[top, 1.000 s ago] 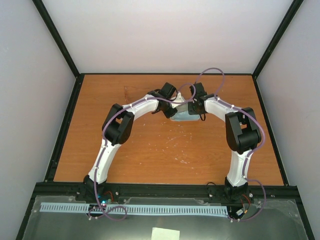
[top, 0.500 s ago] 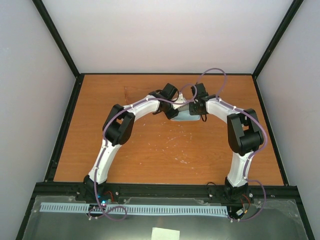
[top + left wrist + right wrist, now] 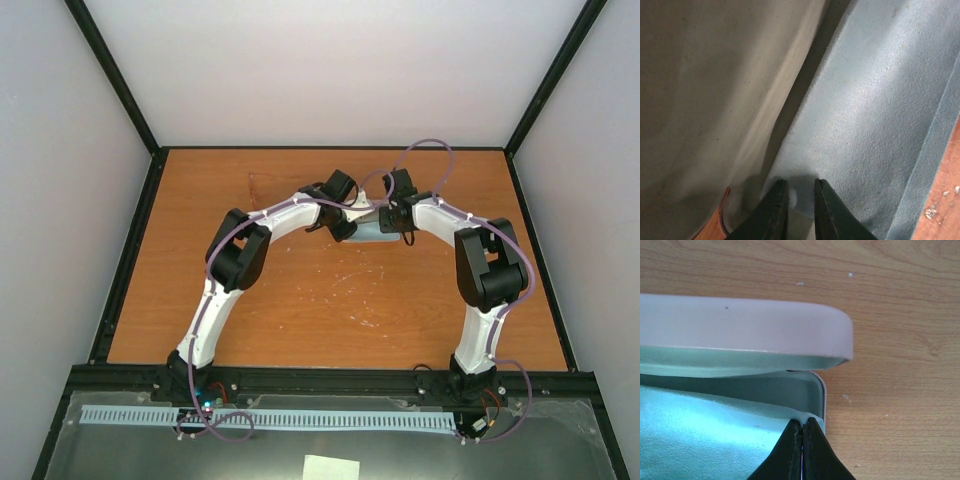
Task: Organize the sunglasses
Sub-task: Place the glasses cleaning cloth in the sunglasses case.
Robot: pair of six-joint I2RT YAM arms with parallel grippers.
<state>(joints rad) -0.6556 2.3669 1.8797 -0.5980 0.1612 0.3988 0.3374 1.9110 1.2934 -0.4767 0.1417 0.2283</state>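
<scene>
Scooted the left gripper (image 3: 796, 182) a hair rightward over the blue cloth (image 3: 865, 125) since a second ago, can't spot the sunglasses in any view, only cloth under those narrowly parted tips, plus right gripper (image 3: 802, 421) pinched shut on its edge inside the pink case (image 3: 740, 330).

Lid (image 3: 740, 325) low over the cloth (image 3: 700, 435), narrow slot between, left arm (image 3: 236, 255) and right arm (image 3: 487, 268) flanking the case (image 3: 372, 232), table (image 3: 300, 300) open elsewhere.
</scene>
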